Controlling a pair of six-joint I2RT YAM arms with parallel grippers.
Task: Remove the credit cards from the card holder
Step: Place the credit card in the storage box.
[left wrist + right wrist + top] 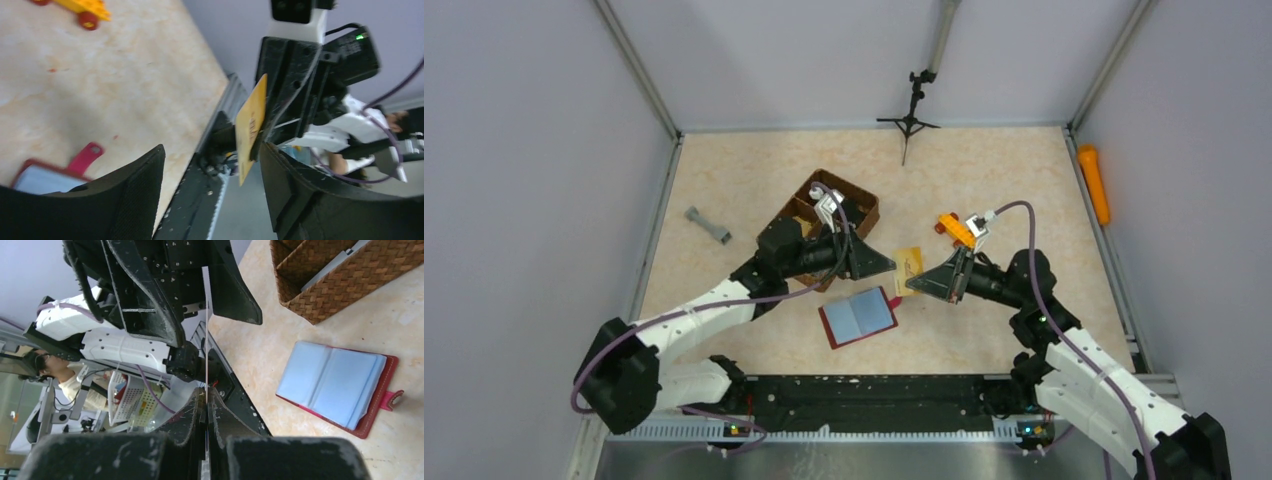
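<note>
A tan credit card (908, 270) hangs above the table between the two grippers. My right gripper (206, 395) is shut on its lower edge, and the card (206, 340) shows edge-on in the right wrist view. My left gripper (212, 150) stands open with its fingers (150, 300) on either side of the card (250, 127), apart from it. The card holder (859, 316), dark red, lies open flat on the table below, showing bluish sleeves (330, 380) and its snap tab (85, 155).
A brown woven basket (834, 215) stands behind the left arm, a flat grey piece (332, 265) leaning inside it. A yellow toy (957, 229) lies behind the right arm. A grey bar (708, 226) lies at the left, an orange cylinder (1094, 183) on the right rail, a tripod (909, 110) at the back.
</note>
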